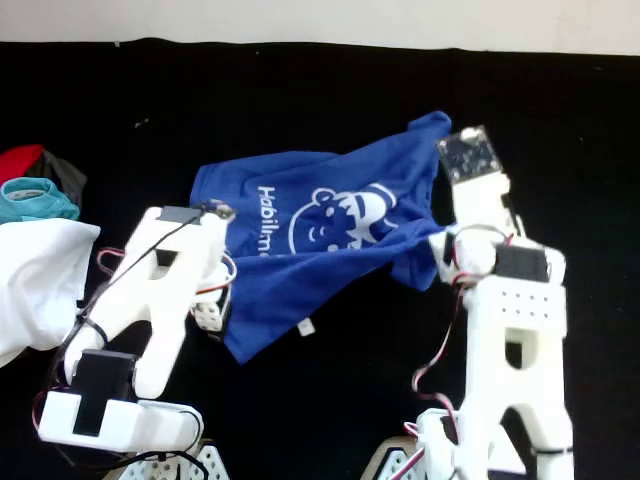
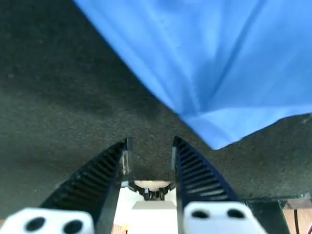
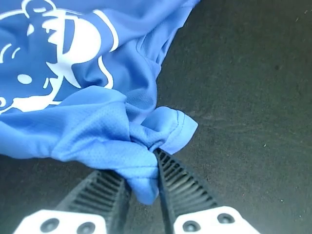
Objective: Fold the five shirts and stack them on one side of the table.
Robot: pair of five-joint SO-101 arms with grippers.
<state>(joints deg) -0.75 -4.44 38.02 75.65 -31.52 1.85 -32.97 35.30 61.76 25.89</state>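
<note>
Blue shirt (image 1: 320, 240) is lying print side up and rumpled in the middle of the black table (image 1: 330, 100), and I am judging it not yet spread flat for folding. My right gripper (image 3: 141, 165) is pinching a bunched wad of cloth at the shirt's right edge, by what looks like a sleeve hem. My left gripper (image 2: 151, 141) is hanging spread and empty low over the table, with the shirt's near-left corner just beyond its tips and not touching them.

To do this step well, I am thinking the left should be taking that corner in a shallow bite. Both arms should then be drawing apart gently, so the cloth is flattening rather than dragging. The right's wad may be holding more than one layer, which could be twisting the sleeve.

The table covering is looking dark, matte and slightly grippy. At the left edge a white shirt (image 1: 40, 280), a teal garment (image 1: 35, 200) and a red garment (image 1: 20, 158) are sitting heaped together. A pale wall (image 1: 320, 20) is running along the far side.
</note>
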